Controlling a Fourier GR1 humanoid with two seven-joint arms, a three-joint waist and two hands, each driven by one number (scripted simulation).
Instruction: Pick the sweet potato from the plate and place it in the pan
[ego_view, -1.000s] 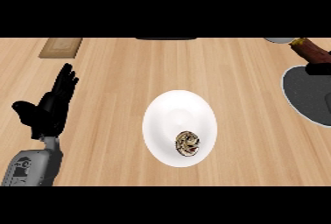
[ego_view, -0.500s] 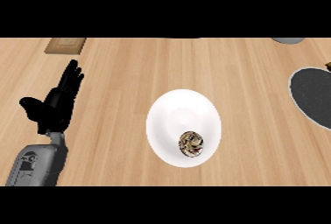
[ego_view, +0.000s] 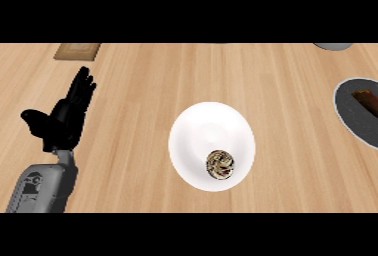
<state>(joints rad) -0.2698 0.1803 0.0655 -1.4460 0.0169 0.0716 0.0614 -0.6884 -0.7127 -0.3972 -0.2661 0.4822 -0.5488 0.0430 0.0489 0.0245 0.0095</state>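
A small brown-and-cream item (ego_view: 221, 164) sits in the lower part of a white plate (ego_view: 210, 125) at the centre of a wooden counter (ego_view: 221, 70). The robot's left hand (ego_view: 63, 117) rests open at the left, fingers straight and pointing up, holding nothing, well apart from the plate. The dark pan (ego_view: 353, 115) lies at the right edge. The right hand is out of view.

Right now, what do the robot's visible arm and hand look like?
Only the left arm shows: a grey, boxy forearm with darker recesses and small markings, narrowing to a slim wrist. Its left hand is plain matte black, with slender fingers and a thumb. No cables visible.
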